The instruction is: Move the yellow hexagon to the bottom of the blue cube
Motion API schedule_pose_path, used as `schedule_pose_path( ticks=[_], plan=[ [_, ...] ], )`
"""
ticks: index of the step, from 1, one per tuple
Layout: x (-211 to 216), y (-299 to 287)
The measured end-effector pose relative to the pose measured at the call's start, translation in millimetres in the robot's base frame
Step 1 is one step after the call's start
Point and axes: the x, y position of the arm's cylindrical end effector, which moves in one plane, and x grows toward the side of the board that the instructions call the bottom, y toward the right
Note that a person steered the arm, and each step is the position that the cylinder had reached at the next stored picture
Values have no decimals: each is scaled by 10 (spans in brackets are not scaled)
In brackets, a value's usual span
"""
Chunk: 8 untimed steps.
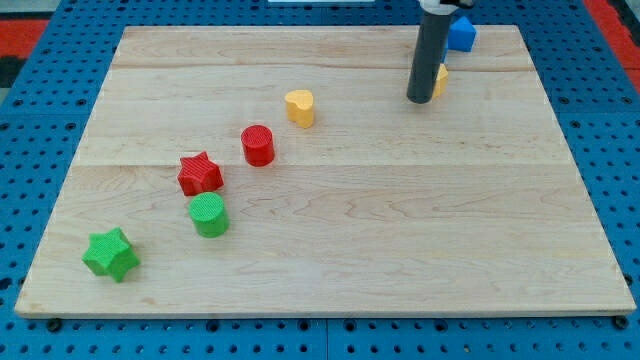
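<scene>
Our dark rod ends at my tip [421, 100] on the pale wooden surface [400, 220], near the view's top right; it carries no gripper. The yellow hexagon block [440, 80] peeks out just right of the rod, mostly hidden, just below the blue cube [461, 34]. A yellow heart block [300, 107] lies well to the left

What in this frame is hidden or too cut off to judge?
- Yellow hexagon block, camera view: mostly behind the dark rod; its shape is not confirmable.
- Blue cube block, camera view: partly covered by the rod's upper part.
- My tip: whether it touches the yellow block is unclear.
- Arm above the rod: cut off by the view's top.
</scene>
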Motion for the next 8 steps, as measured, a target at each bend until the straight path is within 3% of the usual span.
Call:
schedule_pose_path(
  ticks=[1,2,5,7,8],
  plan=[
    [164,-593],
    [8,-741],
    [-131,405],
    [-166,-434],
    [-344,-442]
  ],
)
